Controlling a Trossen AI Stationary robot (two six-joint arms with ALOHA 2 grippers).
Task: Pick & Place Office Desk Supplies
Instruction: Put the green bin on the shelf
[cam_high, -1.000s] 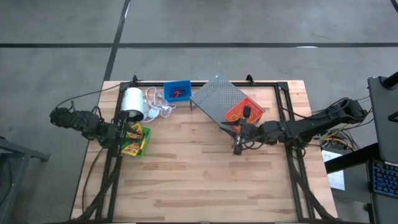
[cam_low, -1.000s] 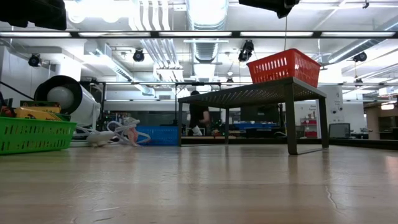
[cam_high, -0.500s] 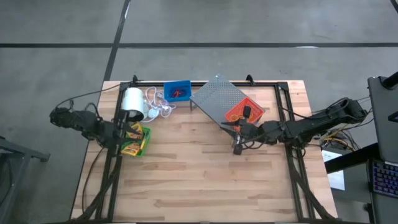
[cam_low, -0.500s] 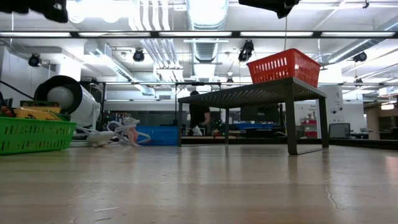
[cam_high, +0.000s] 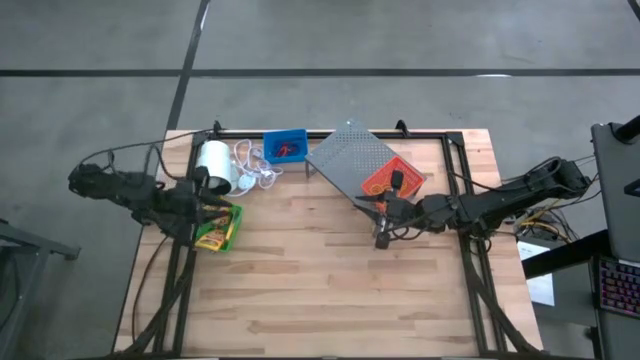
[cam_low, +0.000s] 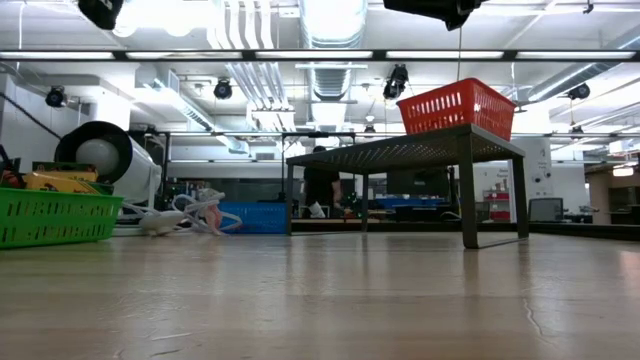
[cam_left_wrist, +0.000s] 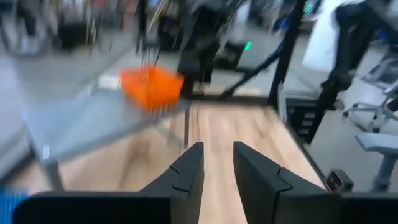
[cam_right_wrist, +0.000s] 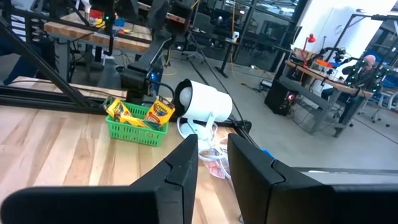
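Crayon boxes (cam_right_wrist: 138, 113) stood in the green bin (cam_high: 218, 230); left gripper (cam_left_wrist: 216, 163) and right gripper (cam_right_wrist: 211, 149) were parted, grasping nothing.

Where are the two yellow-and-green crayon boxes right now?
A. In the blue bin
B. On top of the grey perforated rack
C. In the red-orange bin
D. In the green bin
D: the right wrist view shows both crayon boxes standing inside the green bin, next to the white lamp.
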